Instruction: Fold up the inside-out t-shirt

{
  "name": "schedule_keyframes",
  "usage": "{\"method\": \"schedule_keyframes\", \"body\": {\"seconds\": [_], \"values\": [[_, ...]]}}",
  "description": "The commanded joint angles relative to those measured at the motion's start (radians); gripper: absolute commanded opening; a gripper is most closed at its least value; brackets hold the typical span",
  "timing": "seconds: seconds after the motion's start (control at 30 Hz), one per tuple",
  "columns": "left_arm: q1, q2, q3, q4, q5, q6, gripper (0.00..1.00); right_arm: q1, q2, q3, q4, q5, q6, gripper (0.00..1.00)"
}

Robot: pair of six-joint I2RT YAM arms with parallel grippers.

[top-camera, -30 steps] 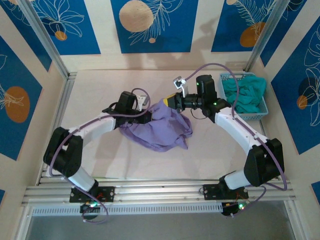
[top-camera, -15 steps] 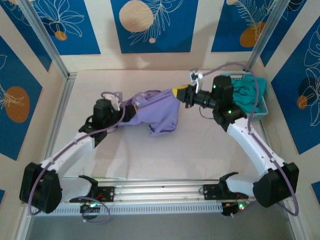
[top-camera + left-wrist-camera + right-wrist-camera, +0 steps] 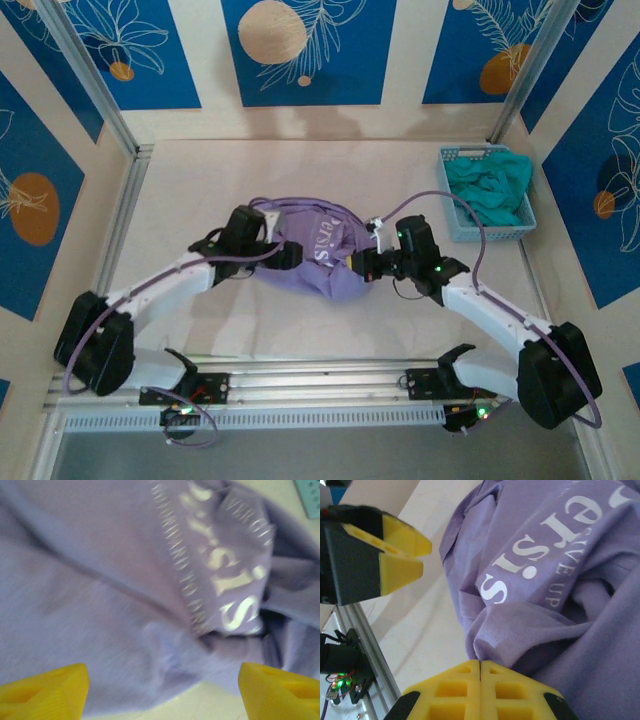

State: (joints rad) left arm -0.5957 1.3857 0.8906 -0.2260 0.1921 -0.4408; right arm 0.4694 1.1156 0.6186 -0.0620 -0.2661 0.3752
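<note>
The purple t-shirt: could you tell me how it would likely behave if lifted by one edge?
Probably floppy: the purple t-shirt lies crumpled in soft folds, so it should drape and sag from any pinch. Likely light: thin cloth. The creased lettering suggests it will not hold a shape.

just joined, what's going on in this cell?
Two arms are working a lavender t-shirt, which lies bunched on the table with its white lettering showing. The left tool is open at one side of it. The right tool is shut at the opposite edge; whether it pinches cloth isn't clear.
</note>
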Motion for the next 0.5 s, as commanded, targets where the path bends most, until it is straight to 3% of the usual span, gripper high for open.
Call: {"method": "schedule_keyframes", "body": {"seconds": [0.0,0.3,0.47], "values": [[-0.030,0.132,0.132,-0.061,0.014,0.097,0.78,0.002,-0.047,-0.024,-0.025,0.069,0.037,0.00],[-0.097,0.463,0.505,-0.244,0.046,0.232,0.79,-0.003,-0.150,-0.097,-0.102,0.190,0.101,0.00],[-0.101,0.589,0.627,-0.282,0.083,0.248,0.63,-0.011,-0.163,-0.097,-0.117,0.200,0.091,0.00]]}}
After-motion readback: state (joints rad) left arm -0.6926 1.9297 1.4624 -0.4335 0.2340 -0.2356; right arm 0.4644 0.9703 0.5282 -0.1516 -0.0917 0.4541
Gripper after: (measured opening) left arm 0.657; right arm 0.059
